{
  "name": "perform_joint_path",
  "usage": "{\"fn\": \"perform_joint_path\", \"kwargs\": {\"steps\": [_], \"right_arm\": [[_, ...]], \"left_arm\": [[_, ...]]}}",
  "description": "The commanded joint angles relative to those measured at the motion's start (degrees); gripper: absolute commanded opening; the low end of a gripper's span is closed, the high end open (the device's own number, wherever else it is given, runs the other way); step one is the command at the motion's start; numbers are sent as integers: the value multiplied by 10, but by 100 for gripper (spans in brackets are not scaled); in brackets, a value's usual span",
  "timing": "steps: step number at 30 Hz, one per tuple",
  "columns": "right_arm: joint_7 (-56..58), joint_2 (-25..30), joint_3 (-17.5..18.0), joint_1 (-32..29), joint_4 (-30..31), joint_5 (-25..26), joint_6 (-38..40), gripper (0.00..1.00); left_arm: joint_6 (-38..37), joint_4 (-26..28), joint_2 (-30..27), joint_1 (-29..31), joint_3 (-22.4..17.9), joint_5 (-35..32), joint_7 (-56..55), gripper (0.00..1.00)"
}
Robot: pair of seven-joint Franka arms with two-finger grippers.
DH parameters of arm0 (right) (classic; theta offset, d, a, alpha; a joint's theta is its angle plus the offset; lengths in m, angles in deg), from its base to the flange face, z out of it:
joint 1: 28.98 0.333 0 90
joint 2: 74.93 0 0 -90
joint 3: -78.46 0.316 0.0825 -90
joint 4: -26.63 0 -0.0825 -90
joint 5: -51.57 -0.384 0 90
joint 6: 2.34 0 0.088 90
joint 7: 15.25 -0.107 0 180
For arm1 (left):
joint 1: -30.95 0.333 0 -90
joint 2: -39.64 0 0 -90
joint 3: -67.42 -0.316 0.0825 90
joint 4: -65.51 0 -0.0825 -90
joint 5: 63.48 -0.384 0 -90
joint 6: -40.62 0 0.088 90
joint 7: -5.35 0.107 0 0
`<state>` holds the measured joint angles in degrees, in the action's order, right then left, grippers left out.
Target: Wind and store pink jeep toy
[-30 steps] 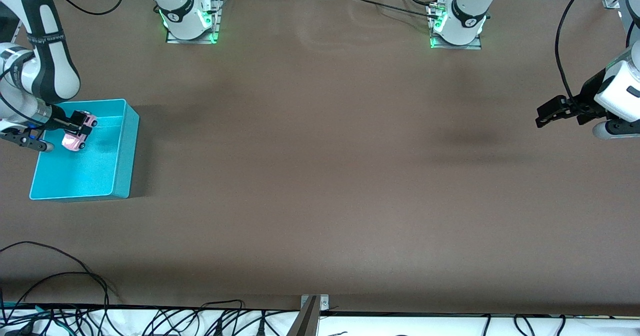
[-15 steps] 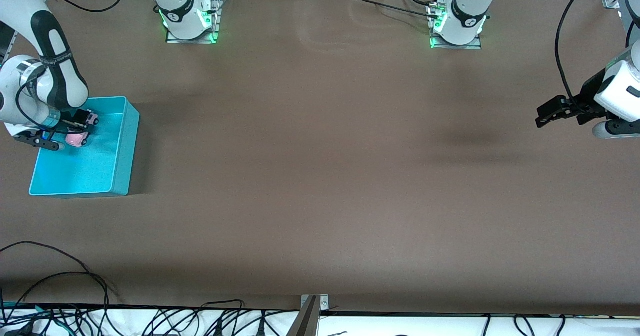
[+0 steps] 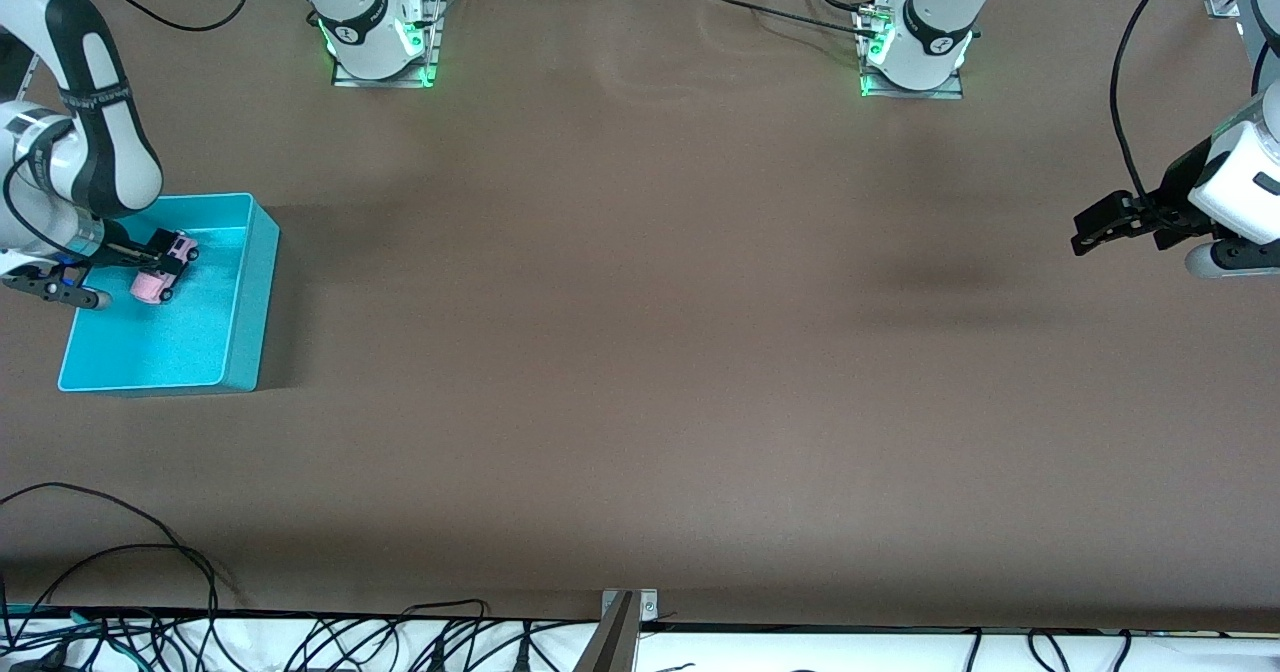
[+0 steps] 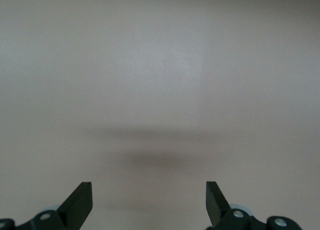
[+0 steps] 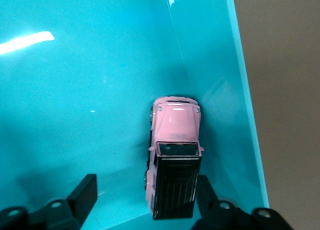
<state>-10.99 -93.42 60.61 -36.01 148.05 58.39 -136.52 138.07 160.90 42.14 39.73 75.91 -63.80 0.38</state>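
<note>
**Operator:** One thing left, then?

**Coach:** Pretty much. The pink jeep toy (image 5: 173,160) sits on its wheels on the floor of the turquoise bin (image 3: 250,302), close along one side wall; the front view puts it in the part of the bin nearest the robots' bases. The bin stands at the right arm's end of the bench (image 3: 640,352).

**Operator:** And my right end effector (image 5: 145,192)?

**Coach:** Its fingers stand apart, low in the bin. One is right against the jeep's flank near the rear, the other well clear on bare floor, so nothing is clamped. I'd judge the toy released.

**Operator:** So how do I leave cleanly?

**Coach:** Lift straight up before you move sideways. That near finger could drag the jeep or tip it against the wall if you swing first. Keep the fingers spread as you rise, and clear the bin's rim before turning away.

**Operator:** Left side?

**Coach:** Your left end effector (image 4: 149,202) waits wide open and empty over bare bench at the left arm's end. Leave it there.
</note>
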Motion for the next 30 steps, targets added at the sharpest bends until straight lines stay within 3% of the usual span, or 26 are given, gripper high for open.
{"fn": "perform_joint_path", "kwargs": {"steps": [1, 14, 19, 25, 30], "right_arm": [[-9, 53, 14, -3, 7, 7, 50, 100], [-18, 145, 19, 22, -7, 5, 160, 100], [-109, 143, 21, 39, -71, 7, 273, 100], [-109, 112, 51, 47, -195, 7, 399, 100], [-111, 99, 85, 47, -264, -24, 429, 100]], "left_arm": [[6, 7, -7, 4, 1, 2, 15, 100], [6, 7, -6, 4, 1, 2, 15, 100], [6, 7, -5, 4, 1, 2, 15, 100], [6, 6, -5, 4, 1, 2, 15, 100], [6, 6, -4, 4, 1, 3, 15, 100]]}}
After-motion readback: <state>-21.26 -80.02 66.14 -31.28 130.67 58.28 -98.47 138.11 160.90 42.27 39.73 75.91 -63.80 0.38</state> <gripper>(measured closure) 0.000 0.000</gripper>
